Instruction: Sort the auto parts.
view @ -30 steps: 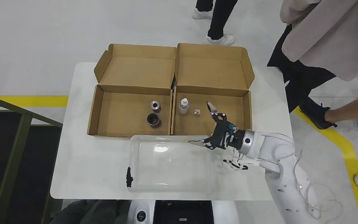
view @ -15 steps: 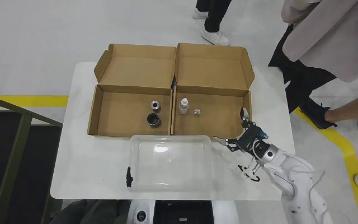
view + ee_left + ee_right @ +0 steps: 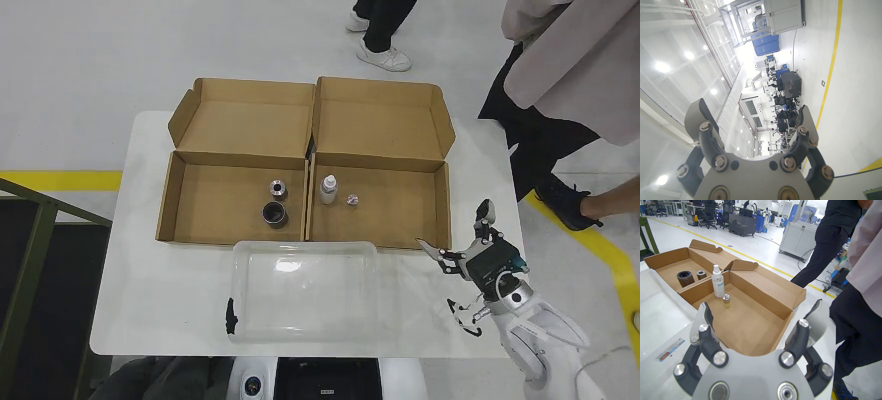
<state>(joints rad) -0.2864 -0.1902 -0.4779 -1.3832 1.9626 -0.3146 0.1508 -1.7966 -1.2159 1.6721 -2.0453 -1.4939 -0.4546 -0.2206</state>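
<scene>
Seeing our right claw spread wide, empty, beside the right cardboard box corner. Left claw gapes too, holding nothing.

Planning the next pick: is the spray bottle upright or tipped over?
Upright. The bottle stands on its base on the floor of the right box, nozzle pointing up.

**Top view:** the camera looked straight down on the table from well above, with the cardboard boxes toward 12 o'clock.

**Right wrist view:** the camera sat close behind the right gripper, low over the table's 4 o'clock side, and faced 10 o'clock. These two views shared the boxes and the clear bin.

**Left wrist view:** the camera sat close behind the left gripper and faced away from the table into the hall.
</scene>
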